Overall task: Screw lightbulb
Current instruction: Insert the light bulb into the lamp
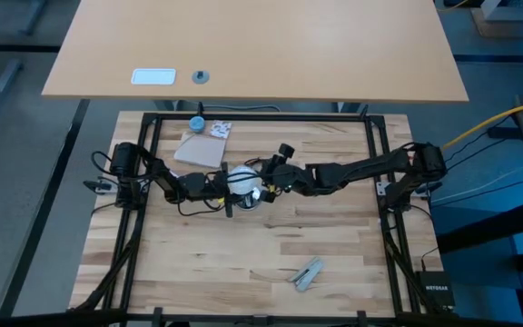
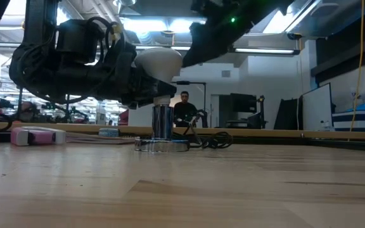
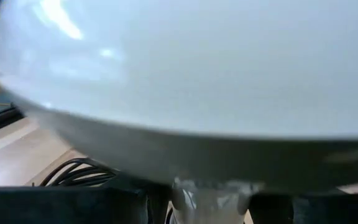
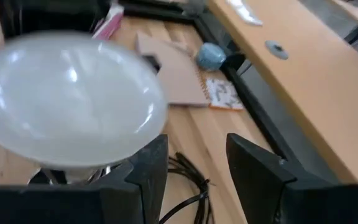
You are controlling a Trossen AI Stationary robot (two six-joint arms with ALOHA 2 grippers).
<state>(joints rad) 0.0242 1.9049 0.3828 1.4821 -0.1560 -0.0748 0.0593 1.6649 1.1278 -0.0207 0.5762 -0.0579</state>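
The frosted-white lightbulb (image 2: 159,61) stands upright, neck down, in a chrome socket (image 2: 162,120) on a shiny round base (image 2: 162,145) at the table's middle (image 1: 241,179). My left gripper (image 2: 146,92) comes in from the left and is part open at the bulb's neck, just under the globe. The globe fills the left wrist view (image 3: 185,68). My right gripper (image 4: 197,171) is open, close beside the globe (image 4: 67,99) on its right side, with nothing between its fingers. It also shows in the high view (image 1: 266,184). My left gripper has the bulb's narrow neck (image 3: 210,196) between its two fingers, just below the globe. The fingers come level from the table's left. The bulb stands upright, its lower end in the chrome socket.
A black cord (image 2: 209,140) runs from the base. A brown notebook (image 1: 202,148) and a blue round cap (image 1: 196,123) lie behind the bulb. A pink-white object (image 2: 37,135) lies at the left. A silver piece (image 1: 307,272) lies near the front. A person (image 2: 184,107) stands beyond the table.
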